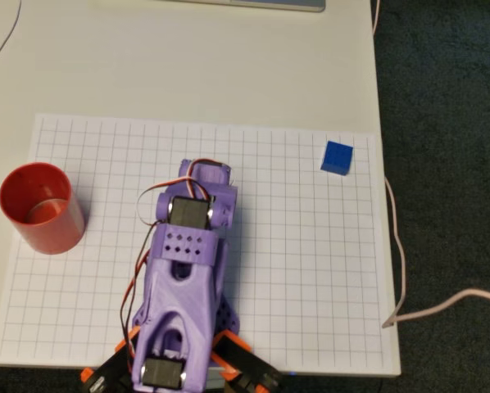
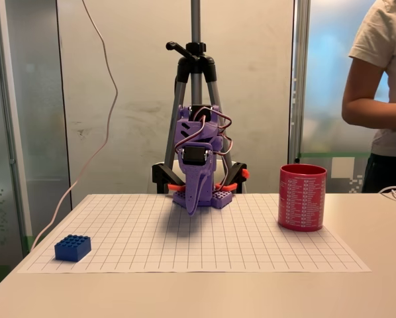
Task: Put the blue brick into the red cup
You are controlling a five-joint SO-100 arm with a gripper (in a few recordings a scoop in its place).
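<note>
Grid sheet [image 1: 310, 311] covers the table. My purple arm [image 1: 188, 278] is folded at the middle near the base. Red cup [image 1: 42, 206] stands upright at the overhead view's left. My gripper [image 2: 193, 202] points down, looks closed, empty. Blue brick [image 1: 337, 156] lies far right near the sheet's edge, well apart from the cup. Likely light, rigid, studded top; I'd pinch its flat sides.

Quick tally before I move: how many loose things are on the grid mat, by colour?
Blue: 1, the blue brick near the mat's right edge in the overhead view.
Red: 1, the red cup standing upright at the mat's left edge in the overhead view.
Total: 2.
The two are far apart, with the purple arm between them.
</note>
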